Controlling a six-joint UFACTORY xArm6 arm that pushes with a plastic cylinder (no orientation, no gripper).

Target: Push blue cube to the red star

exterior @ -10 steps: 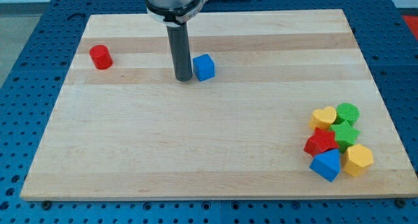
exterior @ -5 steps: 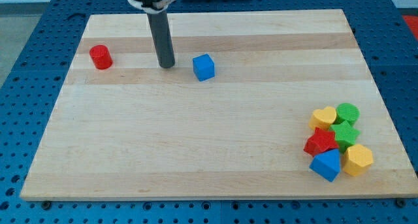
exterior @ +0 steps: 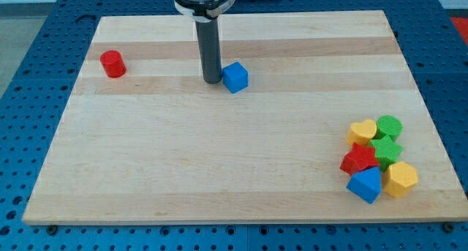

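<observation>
So the landmark here is the small blue cube, sitting on the pale wooden worktop in its upper half, a bit toward the view's left of centre. My tip – the bottom end of the straight dark rod – is just beside the cube on its view-left side, so close it looks like it's touching, though I can't say for sure from this angle. There's no gripper on this rig, just the rod, so nothing is being held or clamped.

Well away from the blue cube, toward the view's left and slightly higher up, there's a small red cylinder standing on its own near the worktop's left edge.

The rest of the blocks are bunched together far from the blue cube, down toward the view's bottom right. The red star is in that cluster – it's on the side of the bunch nearest the cube. Above it is a yellow heart-shaped block, and next to that, further from the cube, a green round-ish block. A green star sits right against the red star on its far side. Below them are a blue block with slanted faces and a yellow hexagonal block. All six look packed tight against each other.
</observation>
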